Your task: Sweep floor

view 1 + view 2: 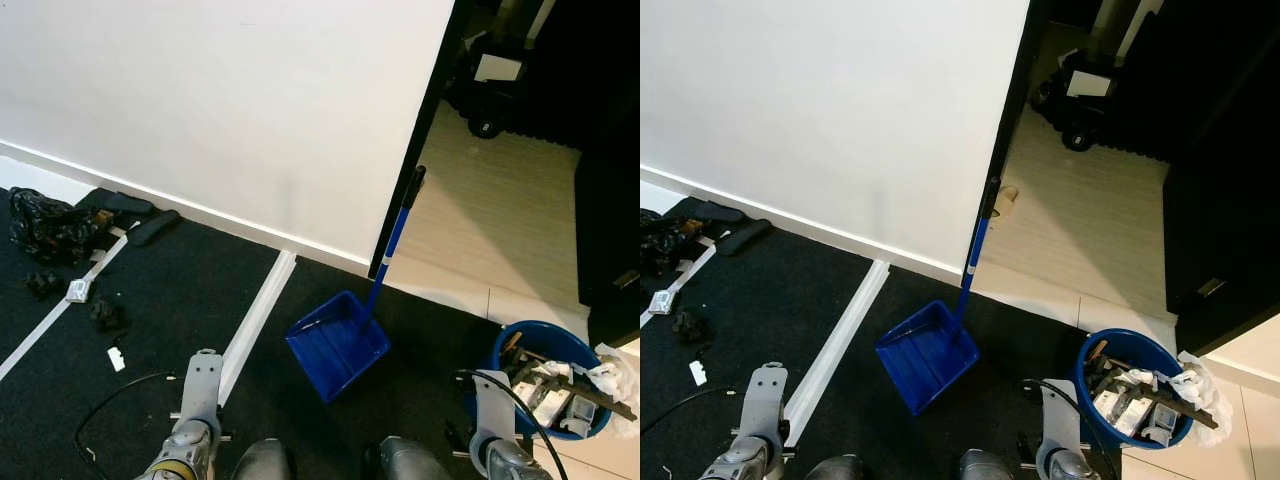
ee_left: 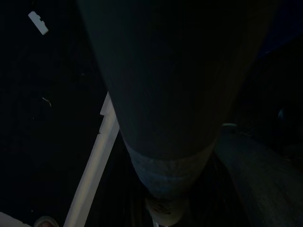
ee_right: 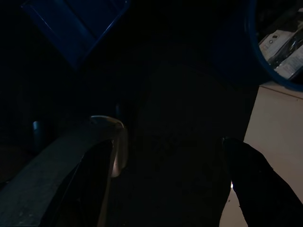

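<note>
A blue dustpan (image 1: 335,345) rests on the black carpet, its long blue handle (image 1: 395,235) leaning against the wall corner by the doorway. Small dark scraps (image 1: 105,315) and white bits (image 1: 116,358) lie scattered on the carpet to the left. Both silver arms hang low at my sides: the left arm (image 1: 198,400) left of the dustpan, the right arm (image 1: 493,415) beside a blue bin (image 1: 530,328). In the dark right wrist view my right gripper (image 3: 165,142) stands open with nothing in it, with the dustpan (image 3: 71,23) ahead of it.
The blue bin holds paper and rubbish. A black crumpled heap (image 1: 45,225) and dark slippers (image 1: 150,228) sit against the white wall. White strips (image 1: 255,315) cross the carpet. Pale tile floor (image 1: 490,210) runs through the doorway to a wheeled black object (image 1: 490,70).
</note>
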